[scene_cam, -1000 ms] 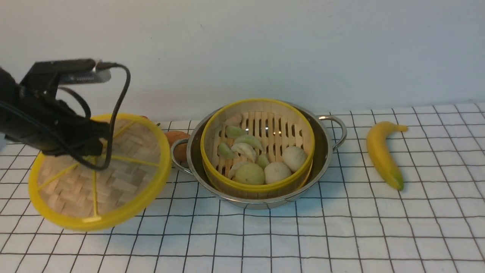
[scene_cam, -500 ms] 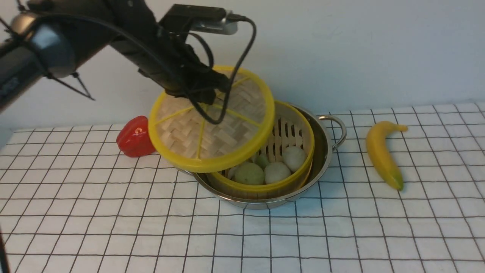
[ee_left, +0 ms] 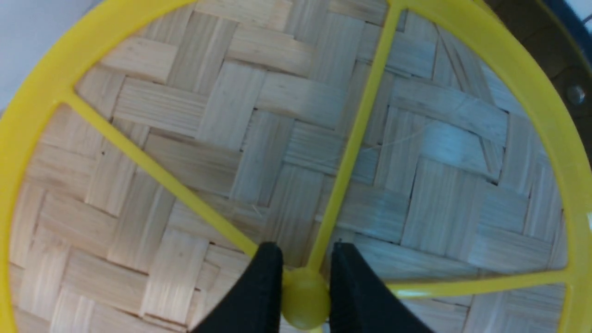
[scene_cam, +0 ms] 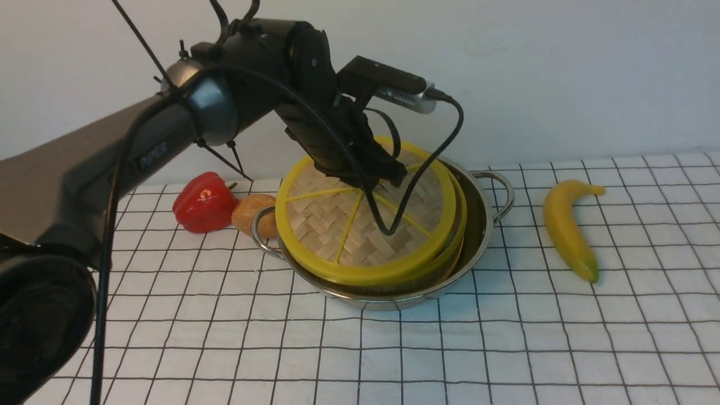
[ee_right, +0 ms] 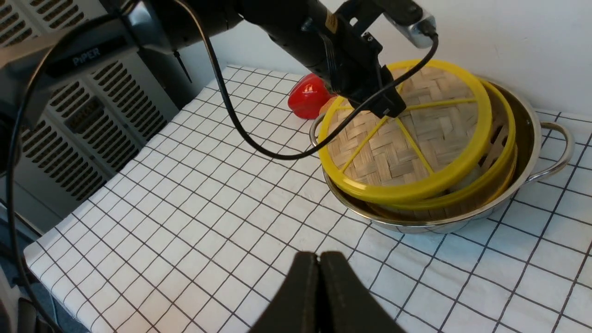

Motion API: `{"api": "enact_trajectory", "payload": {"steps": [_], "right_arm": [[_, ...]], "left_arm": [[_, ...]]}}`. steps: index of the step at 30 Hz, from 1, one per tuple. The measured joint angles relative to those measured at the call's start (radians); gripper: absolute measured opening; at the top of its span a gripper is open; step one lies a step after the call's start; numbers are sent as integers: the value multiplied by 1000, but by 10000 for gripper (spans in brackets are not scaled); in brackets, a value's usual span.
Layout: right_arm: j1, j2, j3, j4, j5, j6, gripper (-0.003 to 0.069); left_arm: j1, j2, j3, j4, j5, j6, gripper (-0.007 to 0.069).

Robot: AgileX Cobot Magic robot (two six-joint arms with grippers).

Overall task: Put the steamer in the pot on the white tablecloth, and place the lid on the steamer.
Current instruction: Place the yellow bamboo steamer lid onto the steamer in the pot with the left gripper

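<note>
**Lid held over the steamer, not yet let go**

In the centre of the front view, the shiny pot (scene_cam: 485,225) stands on the white tablecloth (scene_cam: 506,349). The steamer (scene_cam: 460,216) sits inside it, so the first part of the task looks done.

The left gripper (ee_left: 305,259) comes in from the upper left of the frame. Its jaws are narrowed onto the yellow centre knob (ee_left: 305,300) of the woven lid (scene_cam: 360,225). The lid covers most of the steamer but sits shifted toward frame left and looks tilted. A crescent of the steamer's rim shows on the right side. Seating the lid squarely and releasing it seem to be what is left.

The right gripper (ee_right: 319,256) hangs over bare cloth at the bottom of its own view, jaws pressed together and holding nothing.

A red bell pepper (scene_cam: 203,202) lies left of the pot, and a banana (scene_cam: 568,228) lies to the right.
</note>
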Motion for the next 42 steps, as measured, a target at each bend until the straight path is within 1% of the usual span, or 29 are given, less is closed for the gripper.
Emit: {"api": "enact_trajectory", "payload": {"steps": [16, 27, 42], "right_arm": [[0, 0, 0, 4, 0, -1, 9], [0, 0, 0, 11, 0, -4, 12], [0, 0, 0, 27, 0, -5, 19]], "left_arm": [[0, 26, -1, -1, -44, 10, 123], [0, 29, -1, -65, -70, 47, 123], [0, 29, -1, -67, -85, 73, 123]]}}
